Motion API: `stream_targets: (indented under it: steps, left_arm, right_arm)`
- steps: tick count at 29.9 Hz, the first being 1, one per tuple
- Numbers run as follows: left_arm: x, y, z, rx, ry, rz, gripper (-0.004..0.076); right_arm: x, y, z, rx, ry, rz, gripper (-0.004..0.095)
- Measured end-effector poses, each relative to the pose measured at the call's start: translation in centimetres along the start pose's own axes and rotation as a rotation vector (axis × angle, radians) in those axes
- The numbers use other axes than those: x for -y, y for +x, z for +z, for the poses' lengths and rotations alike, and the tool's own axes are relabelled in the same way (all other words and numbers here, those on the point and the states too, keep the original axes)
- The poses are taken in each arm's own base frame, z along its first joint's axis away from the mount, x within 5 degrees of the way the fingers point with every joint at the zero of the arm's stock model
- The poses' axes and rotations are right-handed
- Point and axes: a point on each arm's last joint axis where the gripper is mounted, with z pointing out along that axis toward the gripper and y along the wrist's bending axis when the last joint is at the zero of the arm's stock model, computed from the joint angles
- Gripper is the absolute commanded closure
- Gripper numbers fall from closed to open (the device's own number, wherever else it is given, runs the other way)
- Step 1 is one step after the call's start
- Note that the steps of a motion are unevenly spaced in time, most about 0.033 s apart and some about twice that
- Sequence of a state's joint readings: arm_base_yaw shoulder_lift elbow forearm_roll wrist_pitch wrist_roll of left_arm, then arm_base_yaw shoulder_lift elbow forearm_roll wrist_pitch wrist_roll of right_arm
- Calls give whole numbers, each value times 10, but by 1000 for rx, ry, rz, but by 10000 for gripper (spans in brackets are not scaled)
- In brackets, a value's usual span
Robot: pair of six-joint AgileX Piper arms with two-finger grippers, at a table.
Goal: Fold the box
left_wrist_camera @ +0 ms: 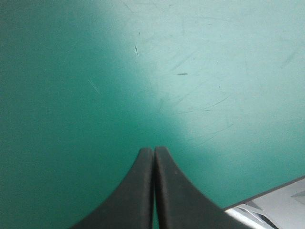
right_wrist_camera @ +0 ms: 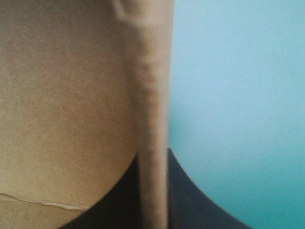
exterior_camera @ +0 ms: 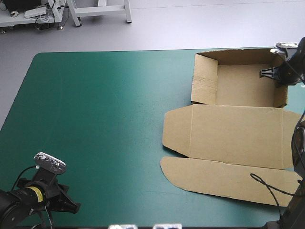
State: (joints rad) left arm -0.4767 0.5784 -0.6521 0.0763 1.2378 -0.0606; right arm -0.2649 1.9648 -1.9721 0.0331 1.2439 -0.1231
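The brown box (exterior_camera: 238,109) lies at the table's right side as an open tray with raised walls at the far end and its lid flat toward the near edge. My right gripper (exterior_camera: 278,72) is at the tray's right wall, near the far right corner. Up close, that wall (right_wrist_camera: 153,119) stands edge-on between the black fingers (right_wrist_camera: 190,200), which are all but shut on it. My left gripper (exterior_camera: 71,206) rests low at the near left corner of the table, far from the box. Its fingers (left_wrist_camera: 153,191) meet in one pointed arch over bare teal-green cover.
The teal-green cover (exterior_camera: 95,119) stretches between the left gripper and the box. The table's near edge (left_wrist_camera: 267,200) shows just beside the left gripper. The lid's long flap (exterior_camera: 228,179) lies flat nearest the front edge.
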Motion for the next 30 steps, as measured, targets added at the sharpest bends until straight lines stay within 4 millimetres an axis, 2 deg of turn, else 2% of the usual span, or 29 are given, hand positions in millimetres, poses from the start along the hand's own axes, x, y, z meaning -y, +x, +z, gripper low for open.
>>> stream_targets:
  steps: [6, 13, 15, 16, 18, 20, 21, 24, 26, 30]
  left_arm:
    - [0, 0, 0, 0, -1, 0, 732]
    - [0, 0, 0, 1, -1, 2, 732]
    - [0, 0, 0, 1, -1, 3, 732]
    - [0, 0, 0, 1, -1, 3, 732]
    - [0, 0, 0, 1, -1, 3, 732]
    - [0, 0, 0, 4, -2, 4, 732]
    - [0, 0, 0, 5, -2, 4, 732]
    - [0, -1, 0, 7, -1, 4, 732]
    - [0, -1, 0, 7, -1, 4, 732]
    - [0, -1, 0, 7, -1, 4, 732]
  right_arm:
    - [38, 5, 0, 6, -29, 99, 926]
    - [67, 12, 5, -5, -11, 165, 922]
    - [73, 13, 4, -6, 0, 171, 890]
    - [75, 14, 4, -8, 10, 166, 859]
    - [77, 14, 4, -10, 18, 138, 732]
    - [79, 15, 4, -10, 19, 119, 577]
    - [79, 15, 4, -10, 19, 112, 465]
    - [79, 15, 4, -6, 20, 108, 242]
    - [80, 14, 3, 1, 26, 121, 172]
    - [83, 14, 3, 7, 58, 164, 160]
